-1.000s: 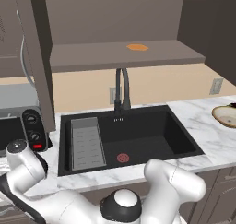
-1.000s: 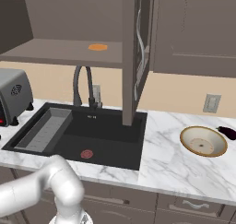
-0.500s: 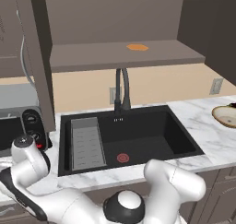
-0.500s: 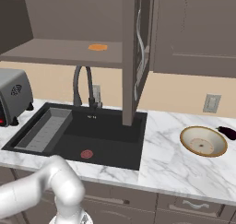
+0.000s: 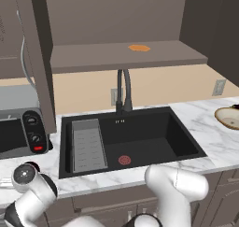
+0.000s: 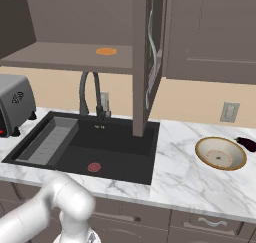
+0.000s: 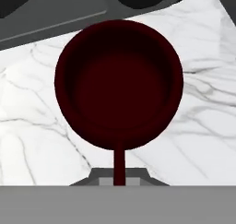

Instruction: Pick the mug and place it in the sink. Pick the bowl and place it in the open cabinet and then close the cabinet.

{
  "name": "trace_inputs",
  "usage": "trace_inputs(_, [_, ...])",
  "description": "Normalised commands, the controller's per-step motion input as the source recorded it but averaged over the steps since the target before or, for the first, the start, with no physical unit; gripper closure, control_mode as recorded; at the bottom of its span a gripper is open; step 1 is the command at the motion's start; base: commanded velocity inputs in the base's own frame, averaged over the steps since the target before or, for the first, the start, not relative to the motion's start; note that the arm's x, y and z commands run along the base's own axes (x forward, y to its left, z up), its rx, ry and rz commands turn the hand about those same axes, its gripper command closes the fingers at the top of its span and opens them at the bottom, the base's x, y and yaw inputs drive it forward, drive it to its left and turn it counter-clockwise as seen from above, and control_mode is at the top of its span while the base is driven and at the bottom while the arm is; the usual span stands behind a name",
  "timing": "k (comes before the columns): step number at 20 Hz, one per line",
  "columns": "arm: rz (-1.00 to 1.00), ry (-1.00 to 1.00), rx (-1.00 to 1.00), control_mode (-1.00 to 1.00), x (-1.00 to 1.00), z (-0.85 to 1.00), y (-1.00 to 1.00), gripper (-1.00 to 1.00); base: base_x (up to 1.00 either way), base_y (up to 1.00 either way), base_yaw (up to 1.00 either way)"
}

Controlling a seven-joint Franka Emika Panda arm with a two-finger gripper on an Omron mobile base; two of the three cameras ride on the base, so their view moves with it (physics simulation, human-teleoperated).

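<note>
Seen from the hand camera, the gripper [image 7: 119, 179] is clamping shut on the handle of the mug [image 7: 119, 82], sitting on the marble counter [image 7: 41, 140] beside the sink [image 5: 140, 137]; a straight, level lift looks wisest before swinging over the basin.

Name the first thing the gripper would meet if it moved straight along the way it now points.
The mug: the gripper is shut on its handle, looking into its open top. Beyond it lies the marble counter, though depth is uncertain.

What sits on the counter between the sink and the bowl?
Nothing: in the right base view, bare marble counter runs from the sink to the bowl.
</note>
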Motion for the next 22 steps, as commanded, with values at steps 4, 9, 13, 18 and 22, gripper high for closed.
trace_inputs(4, [0.01, -0.14, 0.01, -1.00, -0.23, 0.04, -0.36, 1.00, 0.00, 0.00, 0.00])
trace_inputs(9, [0.02, -0.10, 0.08, -1.00, -0.22, 0.40, -0.55, 1.00, 0.00, 0.00, 0.00])
trace_inputs(13, [0.06, -0.11, 0.14, -1.00, -0.11, 0.83, -0.59, 1.00, 0.00, 0.00, 0.00])
trace_inputs(18, [0.03, -0.01, 0.25, -1.00, -0.06, 0.72, -0.75, 1.00, 0.00, 0.00, 0.00])
trace_inputs(22, [0.00, 0.00, 0.35, -1.00, -0.02, 0.75, -0.90, 1.00, 0.00, 0.00, 0.00])
